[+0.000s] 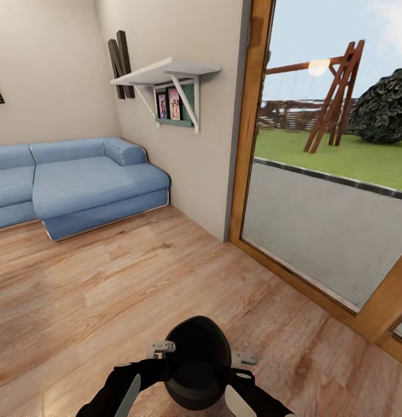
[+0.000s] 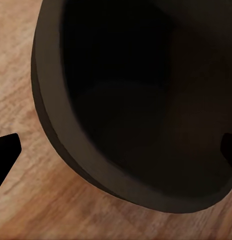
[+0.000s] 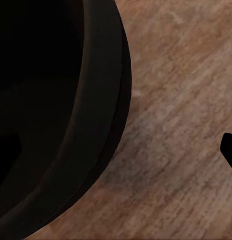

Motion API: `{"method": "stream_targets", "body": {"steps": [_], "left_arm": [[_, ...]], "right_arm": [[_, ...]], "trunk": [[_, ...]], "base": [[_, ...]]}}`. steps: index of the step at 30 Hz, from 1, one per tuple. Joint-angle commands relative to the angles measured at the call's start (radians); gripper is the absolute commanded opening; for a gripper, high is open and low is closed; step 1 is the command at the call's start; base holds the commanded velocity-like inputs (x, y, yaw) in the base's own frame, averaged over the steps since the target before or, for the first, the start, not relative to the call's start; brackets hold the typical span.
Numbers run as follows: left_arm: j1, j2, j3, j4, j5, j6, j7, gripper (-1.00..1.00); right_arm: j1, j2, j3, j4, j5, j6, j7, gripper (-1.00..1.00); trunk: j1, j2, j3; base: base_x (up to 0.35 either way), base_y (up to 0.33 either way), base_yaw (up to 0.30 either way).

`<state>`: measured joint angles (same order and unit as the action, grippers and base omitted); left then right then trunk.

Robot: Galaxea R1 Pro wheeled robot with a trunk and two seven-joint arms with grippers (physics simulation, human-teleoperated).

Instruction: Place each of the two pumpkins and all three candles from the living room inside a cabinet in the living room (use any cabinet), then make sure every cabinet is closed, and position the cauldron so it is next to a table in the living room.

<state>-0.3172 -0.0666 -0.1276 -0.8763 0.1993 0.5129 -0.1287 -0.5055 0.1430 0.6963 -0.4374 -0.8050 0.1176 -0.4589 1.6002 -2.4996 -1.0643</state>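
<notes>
The round black cauldron (image 1: pixel 196 362) sits between both arms over the wood-plank floor (image 1: pixel 108 289). Its rim passes between the left gripper (image 2: pixel 116 150)'s spread fingers and the right gripper (image 3: pixel 121 150)'s. Both look apart; I cannot tell if either grips. No table in sight.

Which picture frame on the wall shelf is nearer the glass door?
The taller frame with the pinkish photo; the smaller frame stands beside it on the sofa's side.
</notes>
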Motion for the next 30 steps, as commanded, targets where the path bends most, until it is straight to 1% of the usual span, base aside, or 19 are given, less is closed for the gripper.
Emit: {"method": "stream_targets", "body": {"steps": [1,4,9,15,17,26,28,30], "left_arm": [[0.0,0.0,0.0,-0.001,0.005,0.006,0.0,1.0],[0.0,0.001,0.0,-0.001,0.005,0.006,0.0,1.0],[0.0,0.001,0.0,-0.001,0.005,0.006,0.0,1.0],[0.0,0.001,0.0,-0.001,0.005,0.006,0.0,1.0],[0.0,0.001,0.0,-0.001,0.005,0.006,0.0,1.0],[0.0,0.001,0.0,-0.001,0.005,0.006,0.0,1.0],[0.0,0.001,0.0,-0.001,0.005,0.006,0.0,1.0],[0.0,0.0,0.0,-0.001,0.005,0.006,0.0,1.0]], "right_arm": [[-0.001,-0.001,0.009,-0.002,-0.003,0.005,-0.008,1.0],[-0.001,0.0,0.01,-0.003,-0.003,0.004,-0.006,1.0],[-0.003,0.002,0.014,-0.003,-0.003,0.004,0.019,1.0],[-0.004,0.002,0.015,-0.003,-0.003,0.004,0.023,1.0],[-0.004,0.002,0.015,-0.003,-0.003,0.004,0.023,1.0],[-0.004,0.002,0.016,-0.002,-0.003,-0.002,0.023,1.0],[-0.004,0.001,0.016,-0.001,-0.003,-0.009,0.023,1.0],[-0.004,0.001,0.016,-0.001,-0.003,-0.016,0.023,1.0]], "trunk": [[0.0,0.0,-0.001],[0.0,0.0,-0.001],[0.0,0.0,-0.001],[0.0,0.0,-0.001],[0.001,-0.001,-0.009],[0.001,-0.001,-0.009],[0.002,-0.001,-0.016],[0.002,-0.001,-0.016]], "base": [[0.0,0.0,0.0],[0.0,0.0,0.0],[0.0,0.0,0.0],[0.0,0.0,0.0],[0.0,0.0,0.0],[0.0,0.0,0.0],[0.0,0.0,0.0],[0.0,0.0,0.0]]}}
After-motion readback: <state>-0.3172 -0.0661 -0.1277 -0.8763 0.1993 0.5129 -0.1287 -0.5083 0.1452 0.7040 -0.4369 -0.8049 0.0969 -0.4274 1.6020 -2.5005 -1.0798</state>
